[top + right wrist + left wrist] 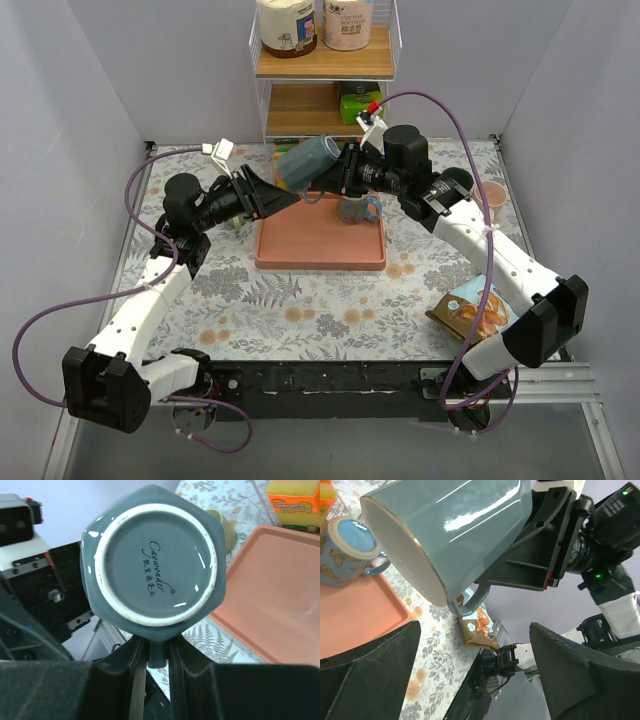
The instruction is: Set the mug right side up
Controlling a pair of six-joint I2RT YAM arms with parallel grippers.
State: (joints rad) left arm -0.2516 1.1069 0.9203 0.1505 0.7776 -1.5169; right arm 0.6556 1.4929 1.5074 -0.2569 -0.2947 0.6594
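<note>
The grey-blue mug (308,163) hangs in the air over the far left corner of the pink tray (320,250), lying on its side. My right gripper (343,170) is shut on its handle. In the right wrist view the mug's base (155,570) faces the camera, with the handle pinched in the gripper (157,652). My left gripper (290,198) is open and empty just left of and below the mug's mouth. In the left wrist view the mug (455,525) fills the top, mouth turned down-left, above the open gripper (475,672).
A blue patterned mug (355,208) stands on the tray's far side. A snack bag (470,310) lies front right and a pink cup (493,200) stands at the right. A wooden shelf (325,65) with containers stands at the back. A small green cup (227,527) sits left of the tray.
</note>
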